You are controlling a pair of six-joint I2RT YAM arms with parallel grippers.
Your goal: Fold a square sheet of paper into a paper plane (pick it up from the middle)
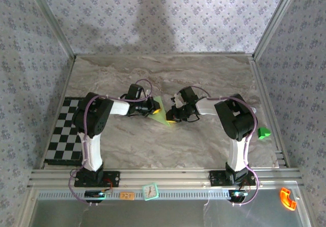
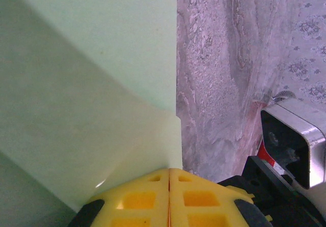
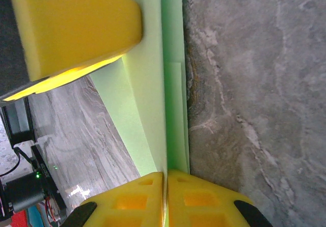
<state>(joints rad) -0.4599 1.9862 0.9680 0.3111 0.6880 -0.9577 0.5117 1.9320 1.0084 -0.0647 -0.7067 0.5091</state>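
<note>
2 robot arms meet near the middle of the marble worktop point(image 1: 204, 79), both at the square sheet of paper point(image 1: 161, 111), which is already creased into a pale green triangle. The left gripper point(image 2: 169, 172) is fully closed on a folded corner, and the right gripper point(image 3: 164, 174) is slightly open around layered edges. The step in hand looks like setting a fold. To do it well, both grips should hold firm and the arms move together, so the thin paper neither tears nor slips and its edges stay aligned. The overhead view gives the arms' placement and a small green block point(image 1: 263, 133) by the worktop's right edge. The wrist views add what it cannot resolve: stacked paper layers and a crease line. Whether the paper touches the worktop, I cannot tell.
</note>
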